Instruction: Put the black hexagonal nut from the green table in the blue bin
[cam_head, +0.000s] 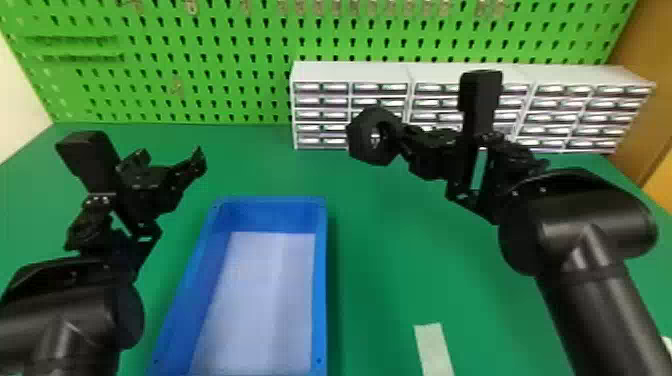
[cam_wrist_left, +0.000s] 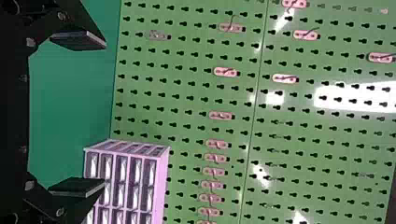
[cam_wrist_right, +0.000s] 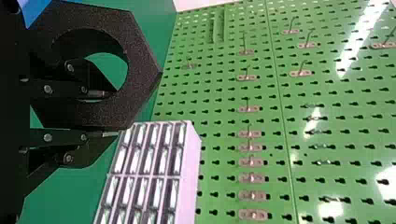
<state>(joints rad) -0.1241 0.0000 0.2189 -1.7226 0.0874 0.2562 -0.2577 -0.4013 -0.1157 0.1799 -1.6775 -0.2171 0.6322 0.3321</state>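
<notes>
In the head view, the black hexagonal nut (cam_head: 362, 137) is gripped by the right gripper (cam_head: 400, 139) and held clear of the green surface (cam_head: 380, 280). The nut is tilted, with its hole partly turned into view, and appears against the left end of the drawer cabinets (cam_head: 350, 72), to the right of the blue bin (cam_head: 320, 280) and beyond it. The right wrist view shows the fingers (cam_wrist_right: 98, 93) closed on one wall of the nut: one finger passes into the central hole, while the other lies along the outer side. A corner of the bin's blue also appears there beyond the nut. The left gripper (cam_head: 171, 156) waits above the left part of the surface, beside the bin's far left corner; its fingers (cam_wrist_left: 77, 186) are spread wide, with a gap between them. The bin stands on the surface, left of centre, its long sides running toward the surface's far edge and its pale floor visible. The cabinets stand along the right part of that far edge. A green pegboard (cam_head: 200, 60) rises behind them, bearing small hooks (cam_wrist_left: 225, 71). A pale strip (cam_head: 432, 345) lies on the surface to the right of the bin, well apart from the nut.
</notes>
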